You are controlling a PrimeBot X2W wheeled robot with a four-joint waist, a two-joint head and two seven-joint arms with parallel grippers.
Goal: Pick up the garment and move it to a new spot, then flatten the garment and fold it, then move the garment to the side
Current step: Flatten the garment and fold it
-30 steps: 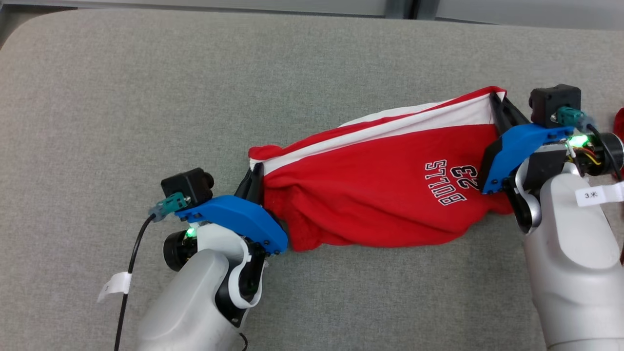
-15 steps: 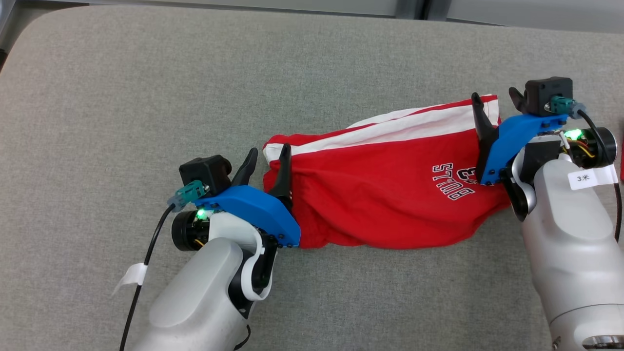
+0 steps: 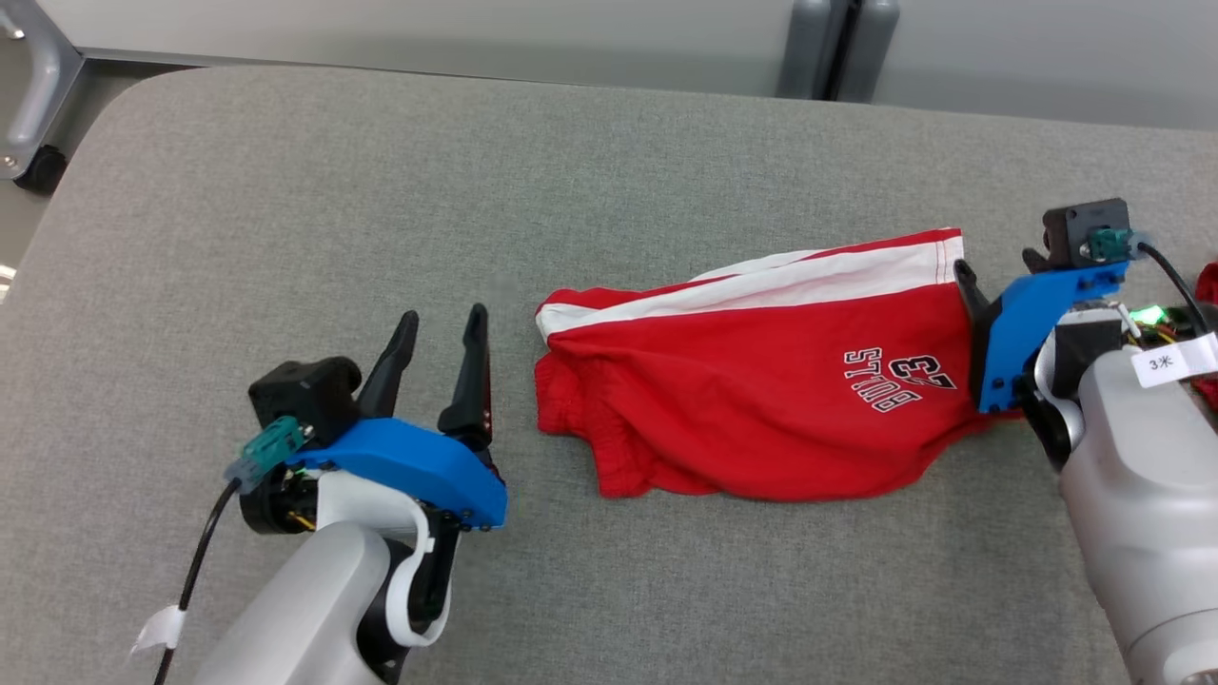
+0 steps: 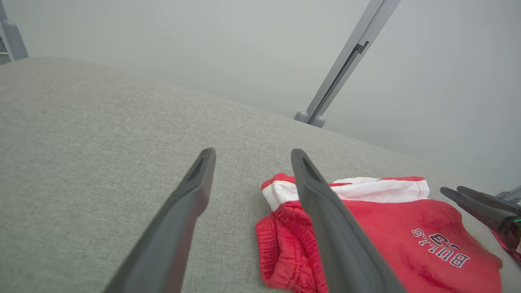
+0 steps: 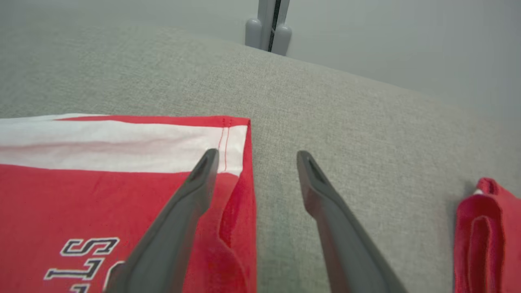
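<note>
the grey table (image 3: pixel 285 238) carried the red garment (image 3: pixel 761 400), crumpled right of centre, white band along its far edge, lettering near the right end. the left gripper (image 3: pixel 443 316) stood just beside its left end and the right gripper (image 3: pixel 995 262) hung over its right edge, both with jaws spread and holding nothing. a small red cloth (image 5: pixel 484 228) lay further right, apart from the garment.

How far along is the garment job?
Placement looks done: the garment lies on the table. In hand: nothing; left gripper and right gripper stand open at its ends. To do: its left end is bunched, so flattening, folding, moving aside.
</note>
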